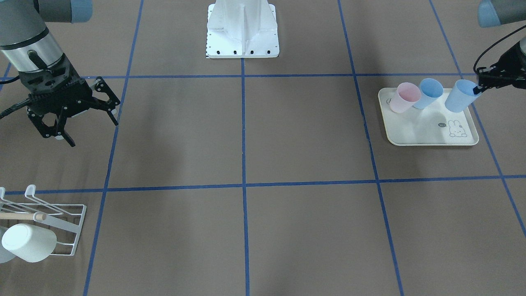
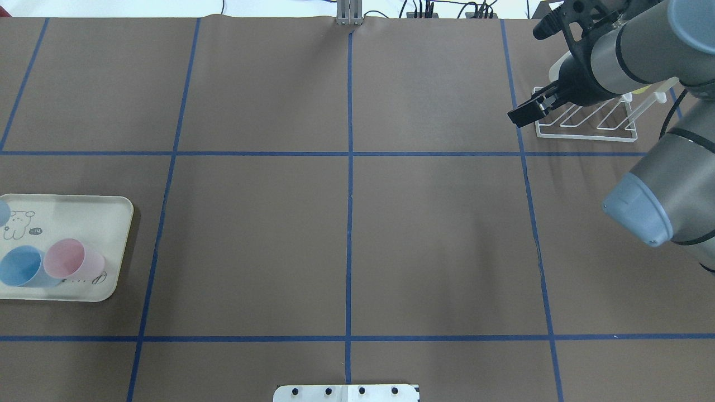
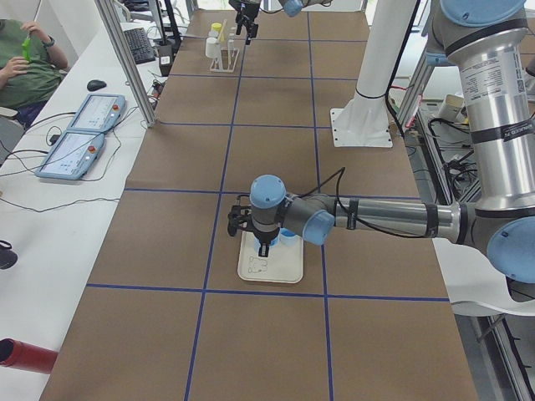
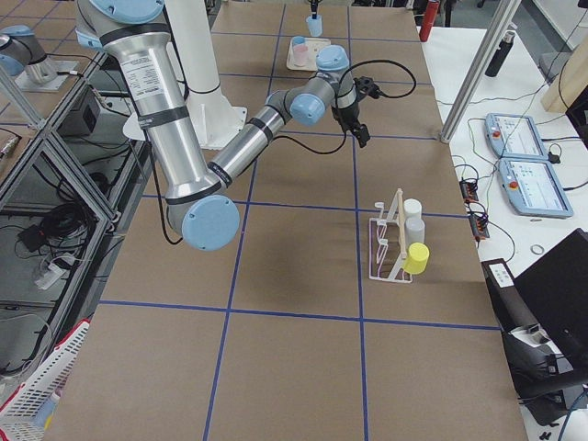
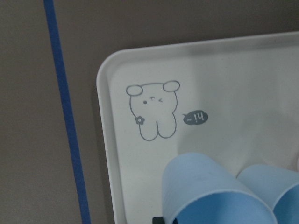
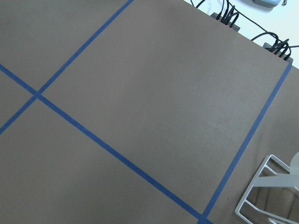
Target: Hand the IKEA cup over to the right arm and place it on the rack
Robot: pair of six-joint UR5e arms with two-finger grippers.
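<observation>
— One light blue cup is pinched at its rim by the left hand, tilted over the tray?
— Yes; the right hand is held spread wide, empty, the rack near it.

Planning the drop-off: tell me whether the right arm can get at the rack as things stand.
Probably yes. The right gripper hangs open close to the rack, with nothing standing between them. A white cup and other cups already sit on the rack, but one whole side looks free.
</observation>
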